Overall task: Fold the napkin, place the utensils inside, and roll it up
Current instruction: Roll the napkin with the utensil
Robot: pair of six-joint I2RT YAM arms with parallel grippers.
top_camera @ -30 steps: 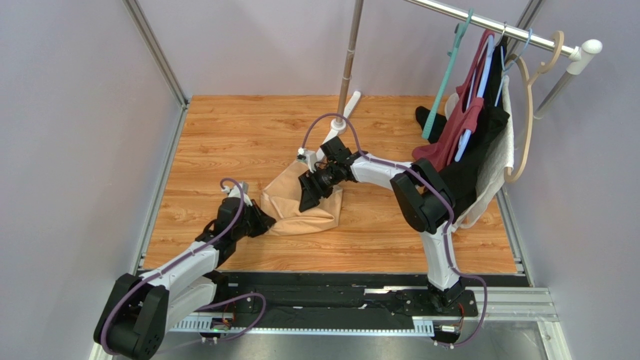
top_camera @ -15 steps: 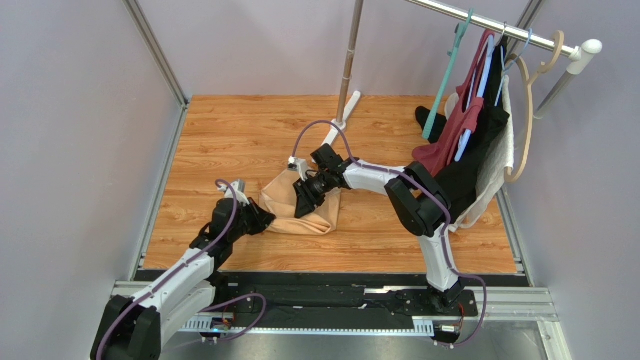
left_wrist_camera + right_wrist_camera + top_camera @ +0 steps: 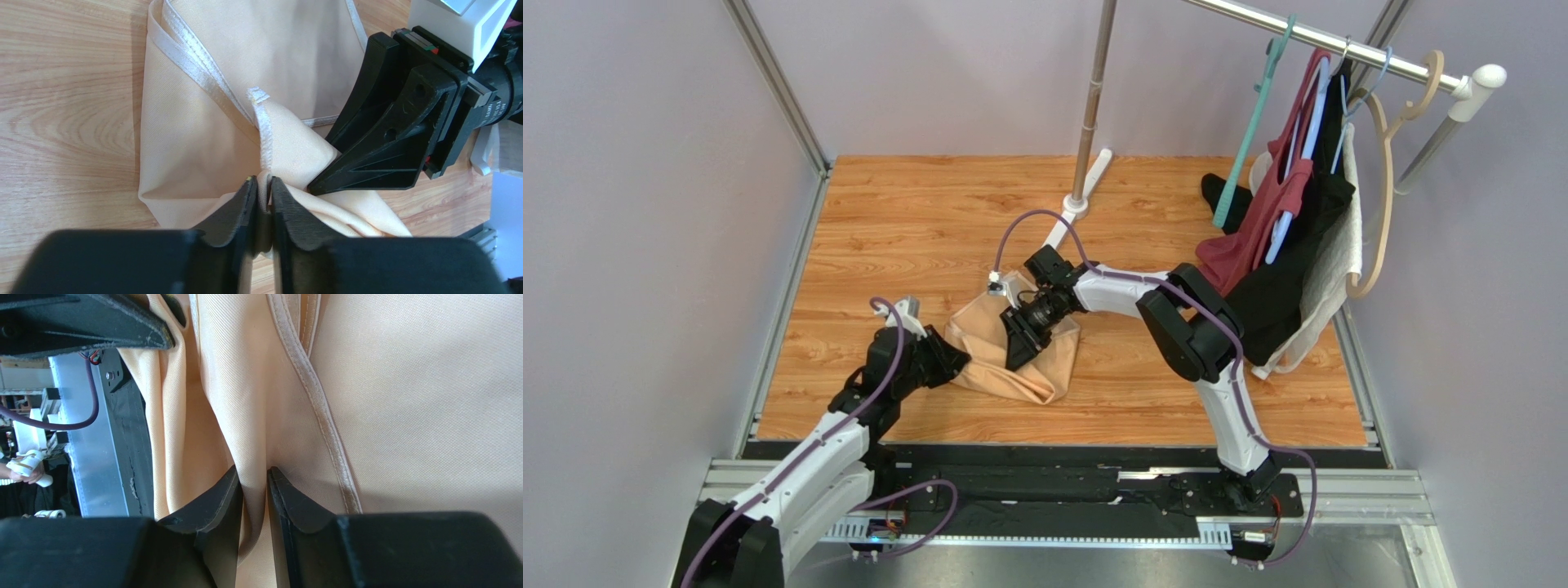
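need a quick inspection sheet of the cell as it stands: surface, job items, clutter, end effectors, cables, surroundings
Surface: wood-grain tabletop, no spills or marks seen.
Job's things: napkin bunched and creased mid-table, not folded flat; spoon: nothing seen.
Clutter: garments on hangers hung from a rail at the far right; white pole foot at the far edge.
End effectors: left end effector pinched on a napkin fold; right end effector pinched on a pleat, close beside the left.
Cables: purple cable loops above the right wrist; another runs along the left arm.
Surroundings: grey walls, aluminium frame post.
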